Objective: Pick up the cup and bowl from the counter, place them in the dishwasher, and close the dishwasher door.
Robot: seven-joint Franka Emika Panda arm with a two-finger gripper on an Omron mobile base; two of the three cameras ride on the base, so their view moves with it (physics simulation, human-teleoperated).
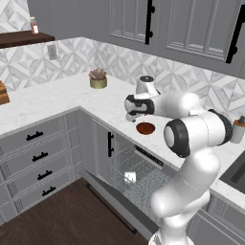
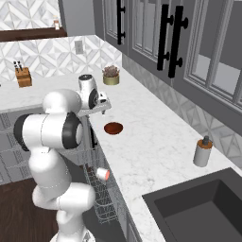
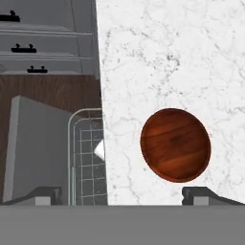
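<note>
Fingers (image 3: 124, 195) stand spread wide with nothing between them, hanging above the white marble table (image 3: 172, 48) with the bowl just ahead of their tips in the hand view.

That table runs along the grey cabinets and turns a corner in the left base view, its bare veined top carrying the bowl near the front edge.

Under it the dishwasher (image 1: 139, 172) stands open, its grey door (image 1: 115, 201) dropped down over the dark wood floor, and the silver wire rack (image 2: 101, 194) is pulled out.

Back by the tiled wall sits a small potted plant (image 1: 98, 78), and a grey soap dispenser (image 2: 203, 152) stands near the sink (well apart from the bowl).

The dark reddish-brown bowl (image 3: 175, 145) rests upright on the table, just beside the edge above the rack.

The cup (image 2: 103, 174) lies tipped in the rack, pink inside showing.
</note>
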